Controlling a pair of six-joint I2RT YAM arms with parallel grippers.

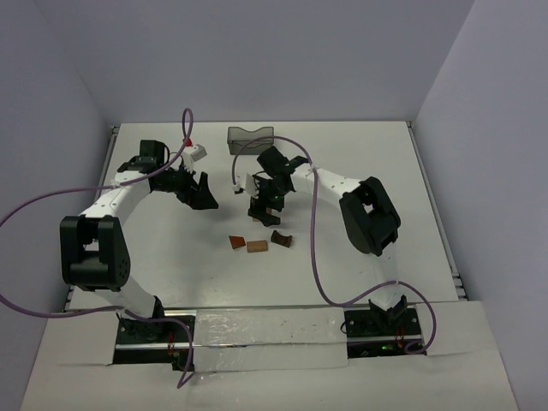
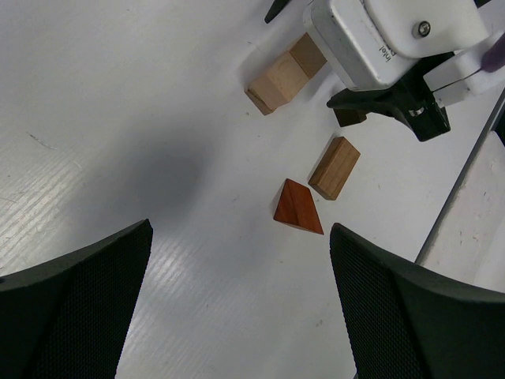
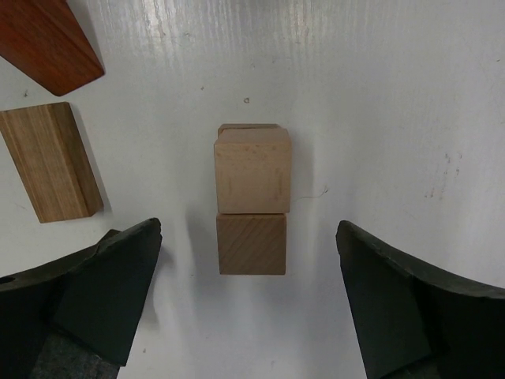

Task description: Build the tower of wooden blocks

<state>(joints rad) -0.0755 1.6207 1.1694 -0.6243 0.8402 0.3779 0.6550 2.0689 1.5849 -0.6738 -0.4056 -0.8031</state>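
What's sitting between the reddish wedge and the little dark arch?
A tan wooden bar lies between the reddish wedge and the dark arch, the three in a rough row; the top view shows it plainly.

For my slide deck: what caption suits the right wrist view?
Open right gripper over two touching tan blocks, brown bar and reddish wedge lying to one side.

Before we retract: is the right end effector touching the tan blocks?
Apart. Right wrist view: the right end effector is open, its fingers wide of the tan blocks, with white table showing on both sides.
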